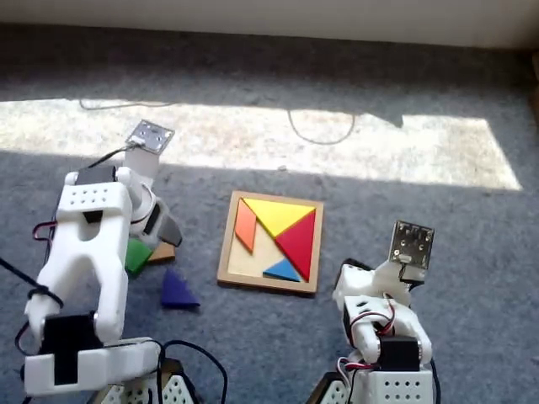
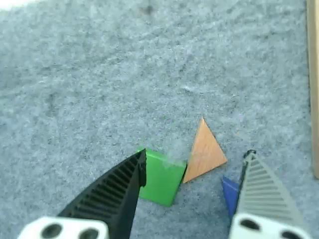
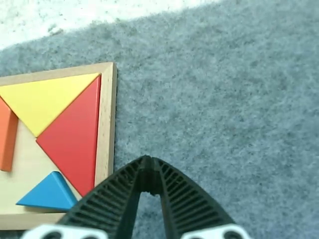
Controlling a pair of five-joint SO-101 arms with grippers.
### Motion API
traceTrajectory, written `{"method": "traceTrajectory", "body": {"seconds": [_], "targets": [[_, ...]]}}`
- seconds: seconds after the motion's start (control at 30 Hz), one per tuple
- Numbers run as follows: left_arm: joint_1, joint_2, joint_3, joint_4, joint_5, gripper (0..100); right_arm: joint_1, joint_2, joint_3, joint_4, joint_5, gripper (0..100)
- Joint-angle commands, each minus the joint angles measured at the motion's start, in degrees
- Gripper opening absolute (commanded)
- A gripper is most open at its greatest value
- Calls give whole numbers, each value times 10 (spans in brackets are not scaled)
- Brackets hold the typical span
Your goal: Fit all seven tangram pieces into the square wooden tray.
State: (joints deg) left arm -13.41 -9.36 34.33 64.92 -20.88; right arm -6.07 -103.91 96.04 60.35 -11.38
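Left wrist view showed your left gripper (image 2: 195,153) spread above the green piece (image 2: 162,178), likely to grab it for the tray (image 1: 224,252), while your right gripper (image 3: 149,160) sat pressed together.

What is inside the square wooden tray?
The tray holds a yellow triangle, red triangle, orange piece and blue triangle. Some bare floor shows; the floor beneath the pieces is covered.
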Motion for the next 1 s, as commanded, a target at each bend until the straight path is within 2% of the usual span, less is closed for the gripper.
{"method": "traceTrajectory", "body": {"seconds": [0.0, 0.27, 0.53, 0.7, 0.97], "targets": [[8, 77, -57, 9, -40, 285, 7, -7, 77, 3, 5, 3], [8, 136, -58, 9, -84, 284, 7, -7, 77, 3, 5, 3], [6, 184, -59, 4, -87, 282, 7, -7, 77, 3, 5, 3], [7, 209, -74, 8, -87, 196, 7, -7, 77, 3, 5, 3], [15, 208, -78, 9, -85, 192, 7, -7, 77, 3, 5, 3]]}}
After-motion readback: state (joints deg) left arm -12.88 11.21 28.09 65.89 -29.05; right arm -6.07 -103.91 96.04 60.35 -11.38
